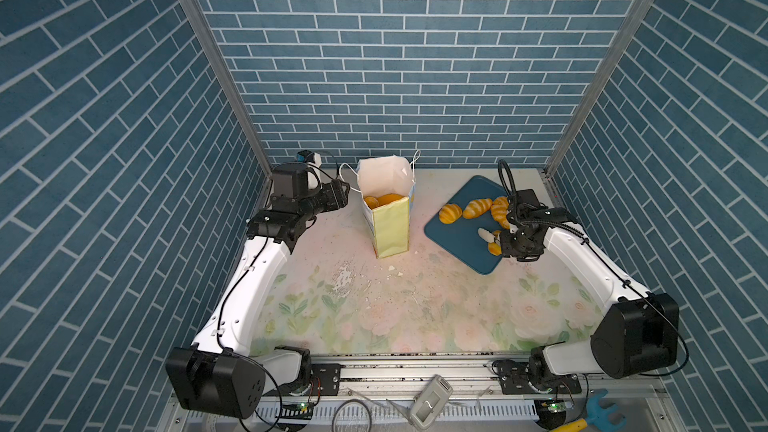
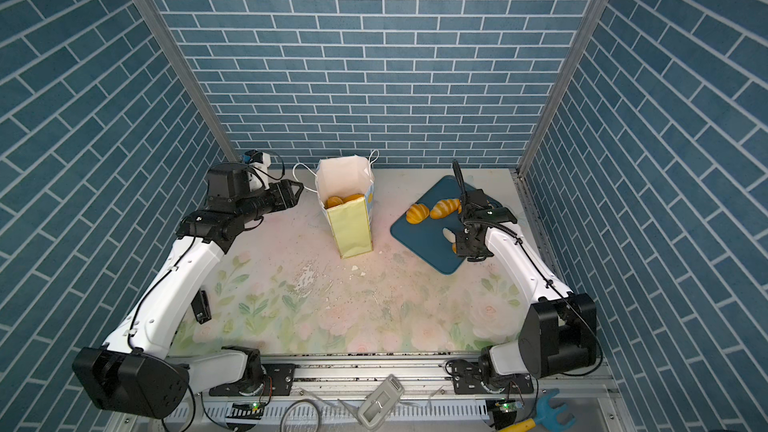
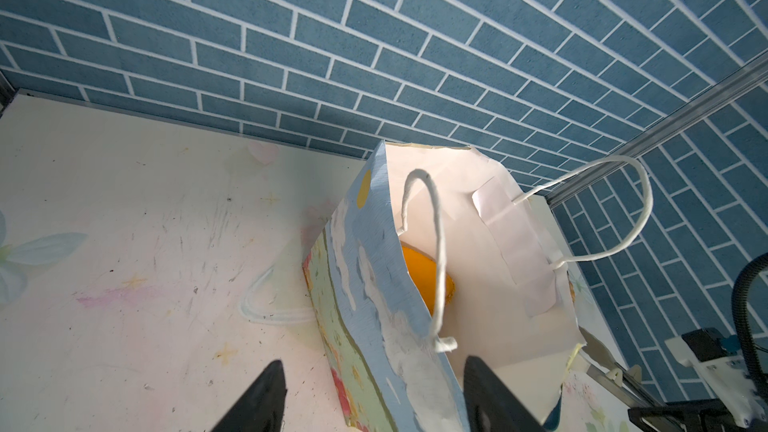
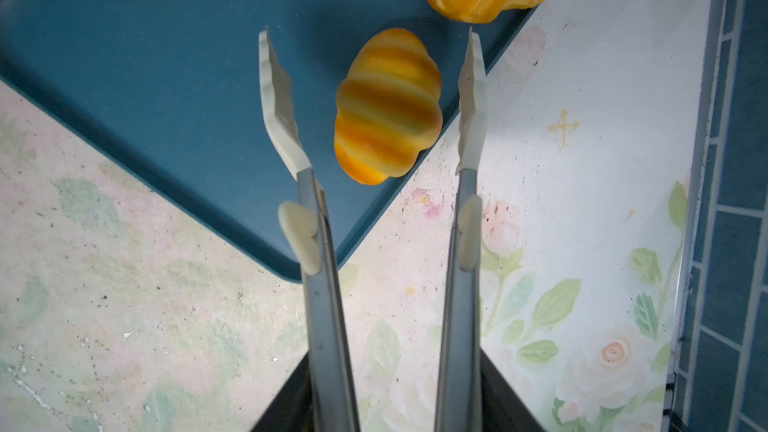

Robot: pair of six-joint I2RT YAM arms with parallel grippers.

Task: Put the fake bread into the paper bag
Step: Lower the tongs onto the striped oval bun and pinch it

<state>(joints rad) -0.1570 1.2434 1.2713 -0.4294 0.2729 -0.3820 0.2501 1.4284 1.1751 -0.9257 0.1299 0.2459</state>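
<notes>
The paper bag (image 1: 390, 226) stands upright and open at the back middle, with fake bread (image 1: 388, 199) inside. My left gripper (image 3: 374, 361) is open, both fingers in the air to the left of the bag, near a cord handle (image 3: 438, 251). My right gripper (image 4: 395, 361) is shut on metal tongs (image 4: 286, 118). The tongs' white tips stand apart on either side of a small ridged roll (image 4: 386, 105) at the edge of the dark blue tray (image 4: 166, 76). Three more breads (image 1: 478, 207) lie on the tray further back.
Blue brick walls close in the back and both sides. The tray (image 1: 461, 234) sits at the right, its corner near the right wall. Small white scraps (image 1: 390, 268) lie in front of the bag. A white device (image 1: 430, 403) and a blue-and-yellow tool (image 1: 598, 413) lie by the front rail.
</notes>
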